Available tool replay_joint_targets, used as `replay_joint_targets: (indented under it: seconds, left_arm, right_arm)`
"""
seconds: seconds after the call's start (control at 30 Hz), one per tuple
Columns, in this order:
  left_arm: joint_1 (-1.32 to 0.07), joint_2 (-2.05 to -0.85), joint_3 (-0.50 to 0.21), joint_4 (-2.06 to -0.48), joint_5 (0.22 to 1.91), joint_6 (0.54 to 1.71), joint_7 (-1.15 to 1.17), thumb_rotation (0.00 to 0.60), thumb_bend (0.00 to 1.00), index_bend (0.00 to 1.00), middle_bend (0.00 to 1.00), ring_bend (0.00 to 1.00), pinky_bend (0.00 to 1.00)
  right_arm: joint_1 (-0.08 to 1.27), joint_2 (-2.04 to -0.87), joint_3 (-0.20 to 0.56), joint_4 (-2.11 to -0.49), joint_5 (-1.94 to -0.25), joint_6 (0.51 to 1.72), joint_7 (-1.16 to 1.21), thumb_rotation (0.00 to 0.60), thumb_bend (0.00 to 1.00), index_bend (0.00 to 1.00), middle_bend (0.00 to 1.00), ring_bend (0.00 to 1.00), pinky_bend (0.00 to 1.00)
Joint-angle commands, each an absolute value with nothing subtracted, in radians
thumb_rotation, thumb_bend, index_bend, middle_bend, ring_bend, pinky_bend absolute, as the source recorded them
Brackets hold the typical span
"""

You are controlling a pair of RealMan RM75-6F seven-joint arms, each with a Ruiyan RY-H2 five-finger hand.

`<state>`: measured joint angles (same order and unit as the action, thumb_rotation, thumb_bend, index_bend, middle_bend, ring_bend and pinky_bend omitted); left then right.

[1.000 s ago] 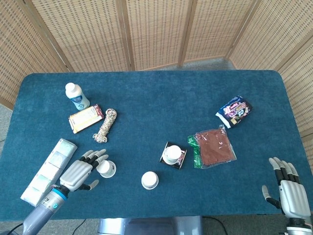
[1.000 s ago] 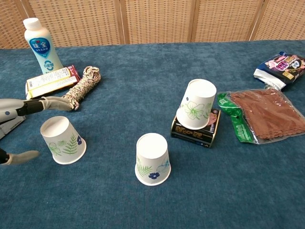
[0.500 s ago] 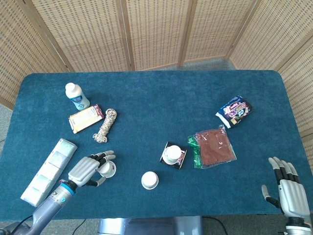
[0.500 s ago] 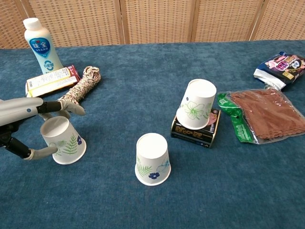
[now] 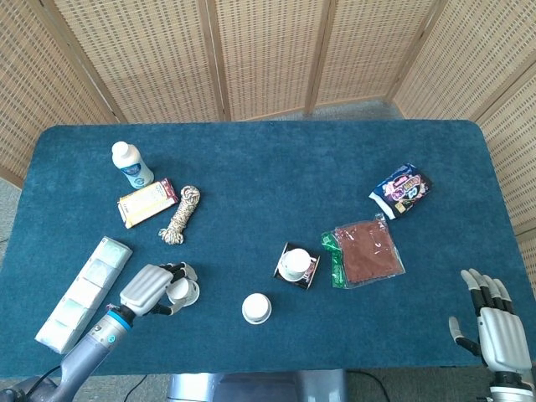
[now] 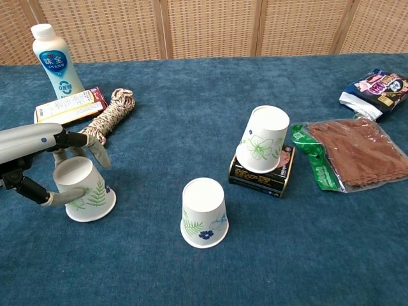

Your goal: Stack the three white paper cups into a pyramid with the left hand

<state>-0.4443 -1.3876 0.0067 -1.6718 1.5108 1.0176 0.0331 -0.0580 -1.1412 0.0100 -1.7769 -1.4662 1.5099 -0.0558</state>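
Three white paper cups with leaf prints stand upside down on the blue table. My left hand (image 5: 148, 289) (image 6: 39, 148) wraps the left cup (image 5: 183, 291) (image 6: 84, 189), with fingers (image 6: 90, 150) curled behind it and the thumb against its front. The middle cup (image 5: 256, 308) (image 6: 204, 212) stands alone near the front edge. On a small dark box (image 5: 311, 274) (image 6: 276, 180) the third cup (image 5: 296, 265) (image 6: 262, 148) stands. My right hand (image 5: 497, 328) hovers open at the table's front right corner, seen only in the head view.
A milk bottle (image 5: 131, 163) (image 6: 57, 62), a snack bar (image 5: 147, 202) and a coiled rope (image 5: 181, 213) lie behind the left cup. A tissue pack (image 5: 84, 293) lies at the far left. A brown packet (image 5: 364, 251) and a snack bag (image 5: 402, 191) are on the right.
My left hand moved right onto the left cup and its fingers curled in around it. The cup now tilts slightly. The right hand has stayed still.
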Motion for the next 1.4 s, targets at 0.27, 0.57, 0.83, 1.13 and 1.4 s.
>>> replay_joint_targets:
  seconds: [0.27, 0.57, 0.83, 1.13, 1.4]
  left_arm:
    - [-0.47, -1.39, 0.011, -1.695, 1.545, 1.024, 0.011, 0.6, 0.42, 0.32, 0.32, 0.42, 0.52]
    - [-0.506, -1.435, 0.016, -1.707, 1.546, 0.988, 0.045, 0.6, 0.42, 0.32, 0.32, 0.42, 0.52]
    - [-0.532, -1.495, 0.012, -1.7, 1.527, 0.967, 0.1, 0.6, 0.42, 0.31, 0.31, 0.42, 0.51]
    - [-0.551, -1.529, 0.007, -1.707, 1.495, 0.953, 0.149, 0.6, 0.42, 0.31, 0.31, 0.4, 0.49]
    - [-0.558, -1.549, 0.008, -1.711, 1.481, 0.957, 0.168, 0.6, 0.42, 0.31, 0.3, 0.4, 0.49]
  right_arm:
    - [-0.058, -1.141, 0.011, -1.776, -1.47, 1.512, -0.051, 0.6, 0.45, 0.0, 0.0, 0.0, 0.0]
    - [-0.059, -1.141, 0.009, -1.775, -1.477, 1.515, -0.046, 0.6, 0.45, 0.0, 0.0, 0.0, 0.0]
    - [-0.07, -1.131, 0.006, -1.77, -1.477, 1.528, -0.027, 0.6, 0.45, 0.0, 0.0, 0.0, 0.0]
    - [-0.084, -1.122, 0.002, -1.755, -1.478, 1.541, 0.004, 0.6, 0.45, 0.0, 0.0, 0.0, 0.0]
    - [-0.09, -1.119, 0.001, -1.738, -1.481, 1.544, 0.032, 0.6, 0.45, 0.0, 0.0, 0.0, 0.0]
